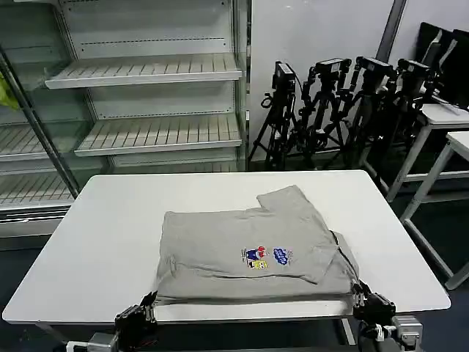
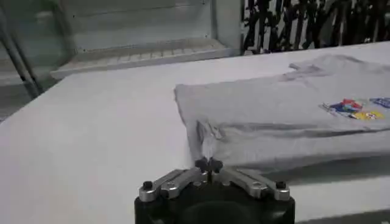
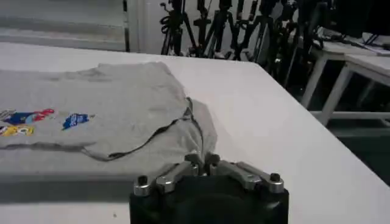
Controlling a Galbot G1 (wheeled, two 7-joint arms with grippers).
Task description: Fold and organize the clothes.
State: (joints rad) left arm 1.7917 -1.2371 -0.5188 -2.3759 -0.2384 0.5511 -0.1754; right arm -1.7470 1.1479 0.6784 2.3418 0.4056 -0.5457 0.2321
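**Shirt folded, both grippers at the near edge**

We see the left gripper (image 1: 149, 300) at the counter (image 1: 110, 242) edge, jaws pressed together, just off the shirt's near left corner. The shirt (image 1: 242, 246) lies folded mid-counter, print up, one sleeve over the top. At its near right corner sits the right gripper (image 1: 359, 290), jaws pressed together too.
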